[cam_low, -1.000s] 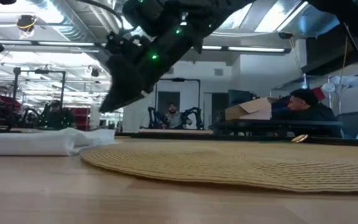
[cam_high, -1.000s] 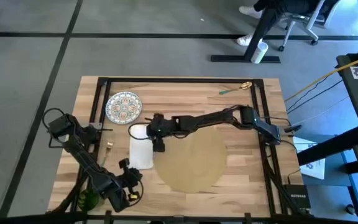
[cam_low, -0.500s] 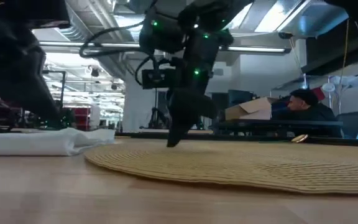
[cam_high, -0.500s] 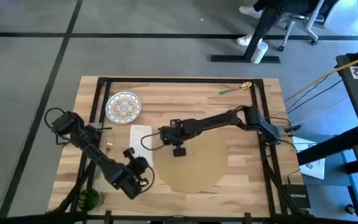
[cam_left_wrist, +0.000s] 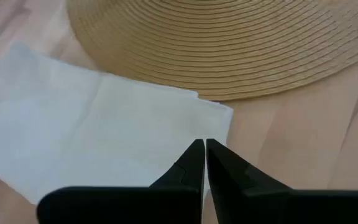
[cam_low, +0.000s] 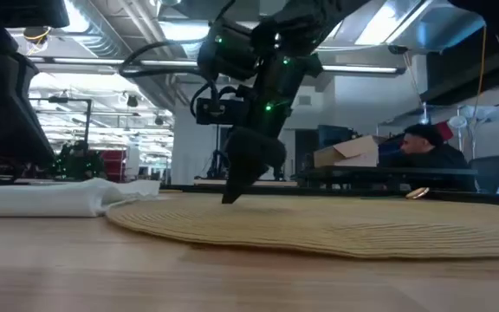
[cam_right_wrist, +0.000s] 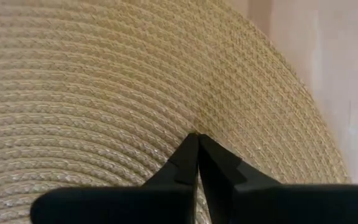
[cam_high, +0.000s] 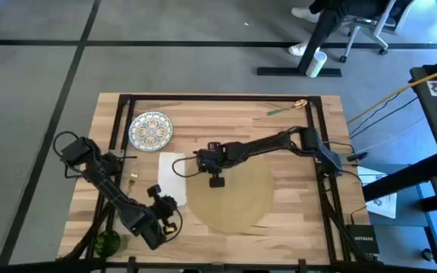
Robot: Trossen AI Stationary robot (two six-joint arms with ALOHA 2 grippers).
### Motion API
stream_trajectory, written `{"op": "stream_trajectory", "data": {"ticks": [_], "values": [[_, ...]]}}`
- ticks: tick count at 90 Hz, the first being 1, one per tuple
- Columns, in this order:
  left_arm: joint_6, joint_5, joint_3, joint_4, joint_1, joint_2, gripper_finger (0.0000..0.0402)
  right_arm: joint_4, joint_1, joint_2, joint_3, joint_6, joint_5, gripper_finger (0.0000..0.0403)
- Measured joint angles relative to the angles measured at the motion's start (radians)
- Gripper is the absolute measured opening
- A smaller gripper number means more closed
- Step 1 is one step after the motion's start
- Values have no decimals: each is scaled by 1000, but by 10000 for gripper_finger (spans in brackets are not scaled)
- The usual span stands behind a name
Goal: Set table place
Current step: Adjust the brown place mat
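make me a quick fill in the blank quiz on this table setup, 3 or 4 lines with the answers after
1. The right gripper has its tip over the round tan ____.
2. The white napkin lies on the table between the placemat and the ____ gripper.
3. The patterned plate sits apart from the placemat, directly on the ____.
4. Both grippers' fingers are ____.

Answers: placemat; left; table; shut
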Motion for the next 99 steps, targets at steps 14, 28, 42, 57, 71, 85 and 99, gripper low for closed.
{"op": "stream_trajectory", "data": {"ticks": [14, 28, 42, 57, 71, 85, 99], "values": [[0, 0, 0, 1, -2, 0, 0, -3, -2, 0, 0, -27, 0, 0], [-2, 0, 0, 7, -5, 0, 0, -18, -3, 0, 0, -43, 6, 0], [0, 0, 0, 24, -13, 0, 0, -46, -9, -1, 0, -44, 35, 0], [0, 0, 0, 24, -13, 0, 0, -52, -9, -1, 0, -46, 40, 0], [0, 0, 0, 23, -13, 0, 0, -54, -6, -1, 0, -47, 66, 0], [0, 0, 0, 24, -14, 0, 0, -82, -9, -22, -4, -47, 71, 0], [1, 0, 0, 23, -19, 0, 0, -96, -9, -50, -8, -48, 37, 0]]}}
